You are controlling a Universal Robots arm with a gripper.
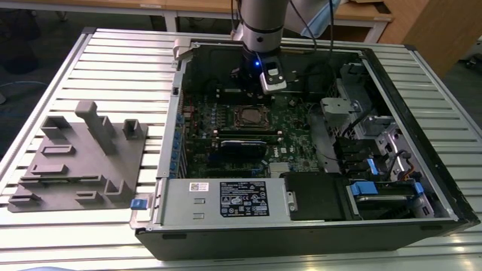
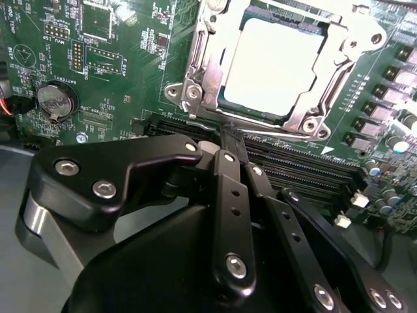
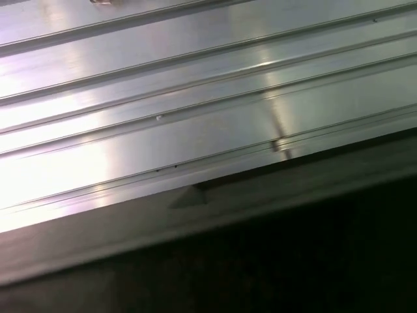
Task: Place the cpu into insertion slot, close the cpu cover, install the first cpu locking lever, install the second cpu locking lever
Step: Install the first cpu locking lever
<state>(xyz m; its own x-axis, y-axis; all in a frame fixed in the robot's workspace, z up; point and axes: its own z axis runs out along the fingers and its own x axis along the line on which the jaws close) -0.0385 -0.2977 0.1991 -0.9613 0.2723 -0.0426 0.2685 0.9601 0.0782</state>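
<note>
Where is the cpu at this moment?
The cpu sits in the insertion slot, framed by the cpu cover, just beyond the gripper in the second wrist view.

Looks like a robotics lab or workshop: slotted aluminium counter, open PC case with bare motherboard on it, grey fixture block beside the case, robot arm reaching in from above, wooden desks at the back.

Cpu is sitting in insertion slot; cpu cover is lying over it; pincer is hanging just beside slot; fixture block is lying on counter, well apart.
</note>
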